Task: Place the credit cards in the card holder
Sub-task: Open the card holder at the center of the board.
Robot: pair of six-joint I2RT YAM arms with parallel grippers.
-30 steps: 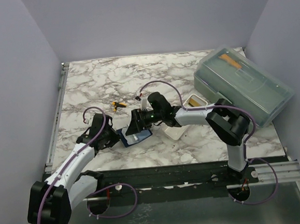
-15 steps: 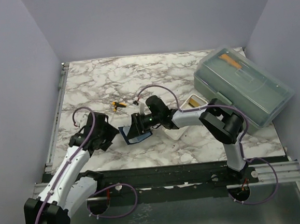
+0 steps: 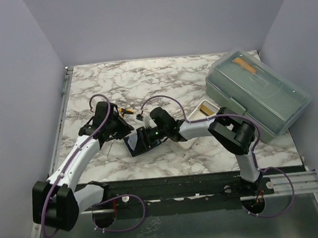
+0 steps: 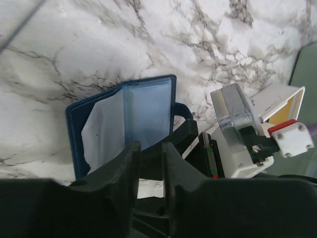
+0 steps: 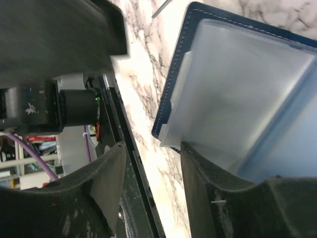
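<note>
Left claw (image 4: 150, 148): fingers nearly together at left edge of card holder (image 4: 126, 116), grip cannot be told | right claw (image 5: 152, 148): released, one finger lying on holder's pocket | holder: open on marble table (image 3: 91, 91) | golden-tan card (image 4: 283, 110): in white tray (image 4: 277, 93) beyond holder's right.

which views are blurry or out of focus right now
Top external: sharp, evenly lit. Left wrist: card holder fairly crisp, the camera's own dark fingers soft. Right wrist: blurriest, dark shape smeared at upper left, card holder hazy up close.
</note>
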